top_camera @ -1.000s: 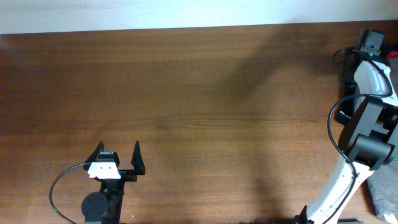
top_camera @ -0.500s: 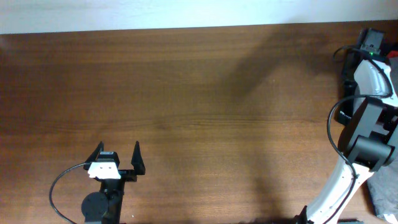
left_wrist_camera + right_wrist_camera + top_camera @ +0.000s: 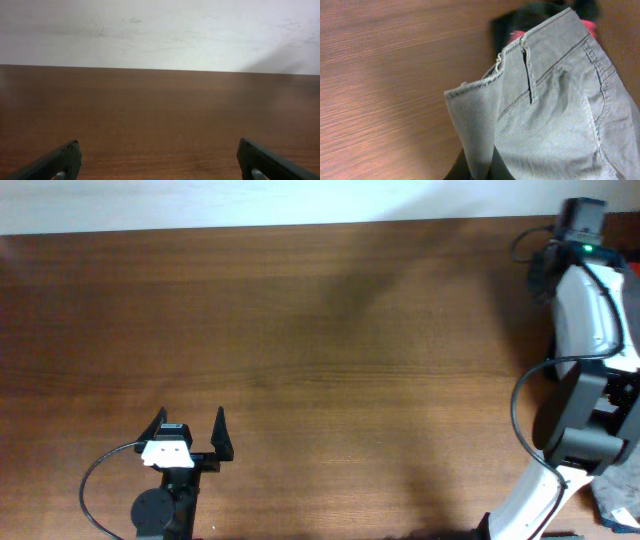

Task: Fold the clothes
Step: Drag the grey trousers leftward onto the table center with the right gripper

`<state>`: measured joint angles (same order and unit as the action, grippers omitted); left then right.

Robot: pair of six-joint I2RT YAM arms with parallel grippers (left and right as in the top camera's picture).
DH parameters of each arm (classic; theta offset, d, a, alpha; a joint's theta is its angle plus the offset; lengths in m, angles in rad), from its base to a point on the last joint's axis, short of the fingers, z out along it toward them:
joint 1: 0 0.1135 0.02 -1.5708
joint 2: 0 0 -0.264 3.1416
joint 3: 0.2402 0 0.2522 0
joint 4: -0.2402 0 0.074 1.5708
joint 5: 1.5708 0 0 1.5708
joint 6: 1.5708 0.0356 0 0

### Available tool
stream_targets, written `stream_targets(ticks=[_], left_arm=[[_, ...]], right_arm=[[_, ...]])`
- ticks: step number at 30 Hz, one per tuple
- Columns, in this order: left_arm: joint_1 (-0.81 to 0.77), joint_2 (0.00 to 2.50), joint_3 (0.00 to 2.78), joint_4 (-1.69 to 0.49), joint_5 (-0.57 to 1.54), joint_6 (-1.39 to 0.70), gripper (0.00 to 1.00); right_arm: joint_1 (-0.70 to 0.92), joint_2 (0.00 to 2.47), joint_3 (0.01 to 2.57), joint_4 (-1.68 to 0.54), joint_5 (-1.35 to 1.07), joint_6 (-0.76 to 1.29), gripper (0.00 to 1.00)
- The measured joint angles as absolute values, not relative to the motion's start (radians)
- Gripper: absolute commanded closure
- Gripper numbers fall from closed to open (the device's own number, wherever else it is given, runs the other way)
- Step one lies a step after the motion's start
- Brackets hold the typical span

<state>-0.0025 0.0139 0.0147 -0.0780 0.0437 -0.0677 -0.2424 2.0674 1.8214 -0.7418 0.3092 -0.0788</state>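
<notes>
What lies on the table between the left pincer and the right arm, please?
Nothing: the overhead view shows bare wooden table from the left pincer to the right arm.

The left end effector (image 3: 190, 416) is held above the brown wooden bench (image 3: 330, 330), its two dark fingers spread wide and pointing at the far edge. Well apart to its right, the white-and-black right arm (image 3: 587, 310) reaches to the far corner, a green light on its wrist. Grey cloth (image 3: 618, 502) lies beside that arm's base.

Robot lab: wooden table (image 3: 300, 330), white wall (image 3: 160, 30)
</notes>
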Motion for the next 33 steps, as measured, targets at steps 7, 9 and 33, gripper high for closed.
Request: stream_targets(ticks=[7, 9, 33], left_arm=[[-0.002, 0.014, 0.015, -0.078, 0.044, -0.068, 0.01], [-0.002, 0.014, 0.015, -0.078, 0.044, -0.068, 0.01], [-0.002, 0.014, 0.015, -0.078, 0.044, -0.068, 0.01]], right_arm=[[-0.094, 2.067, 1.821, -0.743, 0.27, -0.078, 0.96], [-0.052, 2.067, 1.821, -0.74, 0.24, -0.071, 0.96], [0.48, 2.13, 1.821, -0.657, -0.055, 0.117, 0.96]])
